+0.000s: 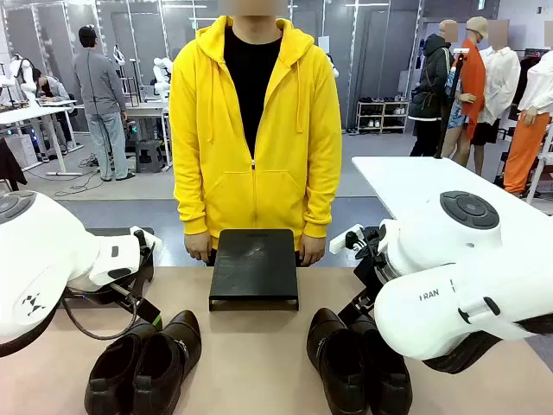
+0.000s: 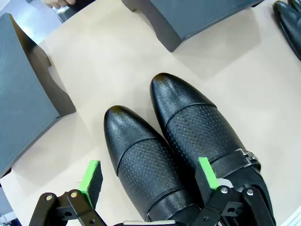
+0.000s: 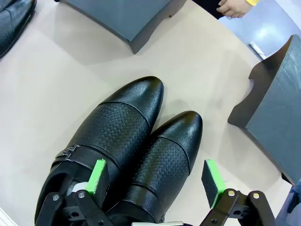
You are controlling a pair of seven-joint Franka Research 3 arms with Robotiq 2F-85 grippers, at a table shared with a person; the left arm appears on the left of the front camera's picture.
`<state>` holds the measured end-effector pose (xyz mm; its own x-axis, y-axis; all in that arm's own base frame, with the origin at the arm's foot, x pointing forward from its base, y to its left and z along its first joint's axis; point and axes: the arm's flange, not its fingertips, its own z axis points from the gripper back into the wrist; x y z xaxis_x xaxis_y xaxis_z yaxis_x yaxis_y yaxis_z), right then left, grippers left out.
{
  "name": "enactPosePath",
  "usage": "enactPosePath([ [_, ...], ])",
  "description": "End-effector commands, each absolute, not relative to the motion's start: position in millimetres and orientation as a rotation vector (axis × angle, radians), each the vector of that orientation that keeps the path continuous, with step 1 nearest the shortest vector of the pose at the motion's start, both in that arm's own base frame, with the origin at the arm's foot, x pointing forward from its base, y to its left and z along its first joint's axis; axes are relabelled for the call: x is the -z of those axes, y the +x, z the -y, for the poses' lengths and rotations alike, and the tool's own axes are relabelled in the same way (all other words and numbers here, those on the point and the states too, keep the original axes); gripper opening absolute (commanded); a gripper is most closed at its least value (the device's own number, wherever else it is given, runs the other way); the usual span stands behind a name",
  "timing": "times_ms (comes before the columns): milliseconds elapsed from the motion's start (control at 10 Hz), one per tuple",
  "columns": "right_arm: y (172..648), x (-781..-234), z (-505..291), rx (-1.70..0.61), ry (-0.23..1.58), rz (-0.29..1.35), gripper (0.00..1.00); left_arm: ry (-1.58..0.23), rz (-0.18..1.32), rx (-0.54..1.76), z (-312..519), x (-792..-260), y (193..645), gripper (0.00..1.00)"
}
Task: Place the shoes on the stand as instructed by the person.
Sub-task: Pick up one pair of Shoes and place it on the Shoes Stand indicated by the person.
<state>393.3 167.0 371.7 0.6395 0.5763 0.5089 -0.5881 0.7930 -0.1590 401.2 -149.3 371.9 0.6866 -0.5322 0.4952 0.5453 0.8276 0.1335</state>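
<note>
Shoes: you have the left pair (image 1: 164, 363) at 7 o'clock from the stand (image 1: 253, 264) and the right pair (image 1: 341, 367) at 5 o'clock, both on the table (image 1: 251, 372). Left gripper (image 2: 149, 174) is spread wide, released, above the left pair; right gripper (image 3: 155, 179) likewise above the right pair. Person (image 1: 255, 130) stands at the stand's 12 o'clock.

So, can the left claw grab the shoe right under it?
Probably yes: the left gripper hangs open astride that shoe, with nothing above it, though the neighbouring shoe crowds one side.
</note>
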Motion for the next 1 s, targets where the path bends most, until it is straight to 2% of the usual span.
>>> enactPosePath([
  [0,393.3,-371.7,-167.0,-0.664,0.022,0.573,1.0,-0.025,0.547,0.604,149.6,-371.9,401.1,1.0],
  [900,393.3,-371.7,-167.0,-0.666,0.021,0.573,1.0,-0.025,0.547,0.604,149.6,-371.9,401.0,1.0],
])
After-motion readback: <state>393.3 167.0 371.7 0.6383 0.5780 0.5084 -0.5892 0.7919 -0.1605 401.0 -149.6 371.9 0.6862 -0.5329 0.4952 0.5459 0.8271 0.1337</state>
